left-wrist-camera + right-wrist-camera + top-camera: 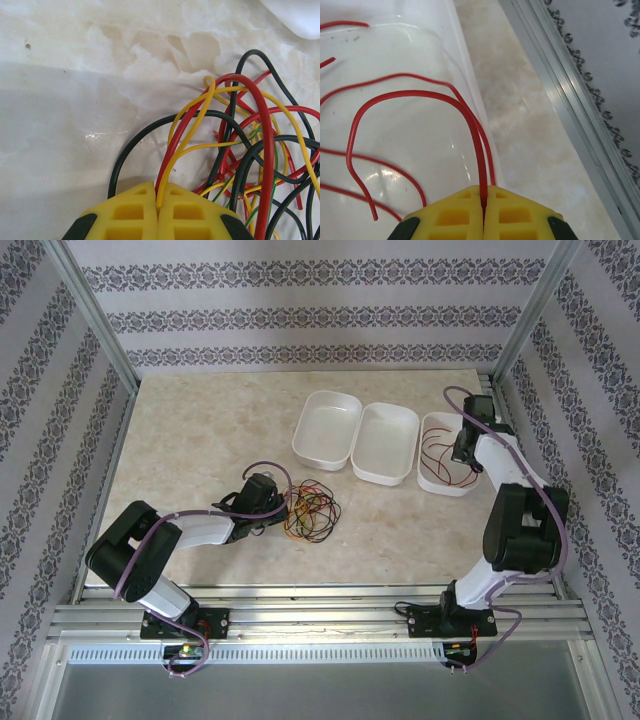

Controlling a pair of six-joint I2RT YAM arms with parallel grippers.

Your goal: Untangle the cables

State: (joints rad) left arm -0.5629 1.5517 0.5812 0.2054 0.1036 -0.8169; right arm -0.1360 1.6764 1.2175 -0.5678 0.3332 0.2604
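A tangle of red, yellow and dark cables [312, 512] lies on the marble table, right of my left gripper [268, 502]. In the left wrist view the yellow fingers [131, 212] are shut on a yellow cable [186, 142], with a red cable [172, 155] running into the same seam. The rest of the tangle [260, 150] spreads to the right. My right gripper [462, 452] hangs over the rightmost white bin [440, 430]. Its fingers [454, 215] are pinched on a red cable [420, 95] that arcs over the bin's floor, where more red cables [440, 465] lie.
Two more white bins [327, 428] [386, 443] stand side by side at the back centre. An aluminium frame rail [570, 95] runs just right of the rightmost bin. Bare marble [190, 440] stretches left of the bins.
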